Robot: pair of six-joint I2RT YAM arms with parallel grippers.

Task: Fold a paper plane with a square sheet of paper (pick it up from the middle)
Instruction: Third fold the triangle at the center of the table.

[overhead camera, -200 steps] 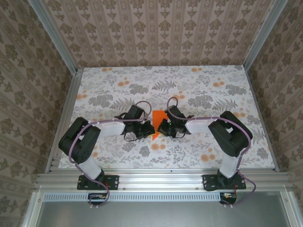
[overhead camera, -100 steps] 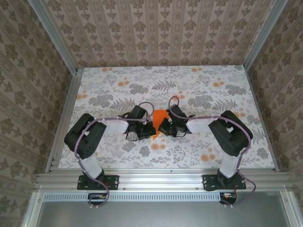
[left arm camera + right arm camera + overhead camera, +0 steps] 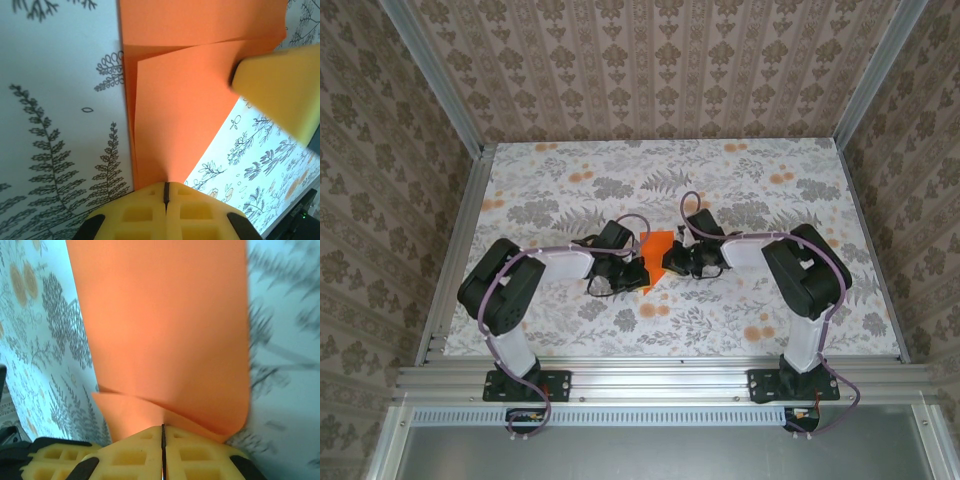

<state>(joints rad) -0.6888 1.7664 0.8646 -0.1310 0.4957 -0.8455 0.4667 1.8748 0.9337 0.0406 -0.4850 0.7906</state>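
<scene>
The square sheet of paper (image 3: 656, 250) is bright orange and lies partly folded on the flowered table between my two grippers. My left gripper (image 3: 638, 272) is at its near left corner. In the left wrist view the yellow jaws (image 3: 166, 192) are shut, with the paper's (image 3: 185, 100) tapering end pinched in the seam; overlapping layers show. My right gripper (image 3: 671, 261) is at the paper's right side. Its jaws (image 3: 162, 435) are shut against a folded edge of the paper (image 3: 160, 325), which rises away from them. A right fingertip (image 3: 280, 85) presses on the sheet.
The table cloth (image 3: 570, 200) is white with grey leaves and pale orange flowers. Aluminium rails (image 3: 650, 378) run along the near edge, and patterned walls (image 3: 660, 70) close in the back and both sides. Both arms reach inward and meet near the table's middle.
The left arm has stayed at the paper's near corner and its jaws have closed on it. The right gripper has shifted slightly back and right along the sheet.
</scene>
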